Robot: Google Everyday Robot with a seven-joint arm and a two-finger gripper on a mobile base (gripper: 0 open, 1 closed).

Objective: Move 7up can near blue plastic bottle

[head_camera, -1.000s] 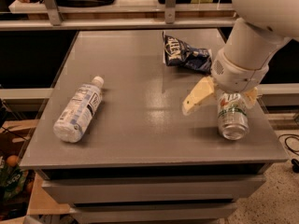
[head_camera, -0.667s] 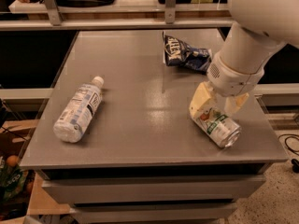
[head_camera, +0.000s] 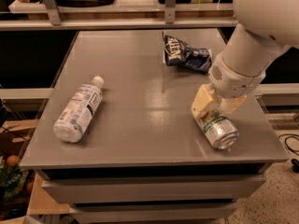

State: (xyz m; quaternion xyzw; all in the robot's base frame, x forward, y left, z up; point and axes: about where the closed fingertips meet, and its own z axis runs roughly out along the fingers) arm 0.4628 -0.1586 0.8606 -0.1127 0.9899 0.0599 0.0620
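The robot's cream two-finger gripper (head_camera: pixel 215 111) sits at the near right of the grey table (head_camera: pixel 140 139), apparently clamped on the far end of the small silvery 7up can with its green-and-white label (head_camera: pixel 219 130), which lies tipped on its side with its near end close to the front edge. The clear pale-blue plastic bottle with a white cap (head_camera: pixel 78 111) lies well apart at the near left. To do this well, I judge the grip should stay firm while the can travels left in 1 smooth, low pass, keeping off the front edge and the dark blue snack bag (head_camera: pixel 187 55) at the far right.
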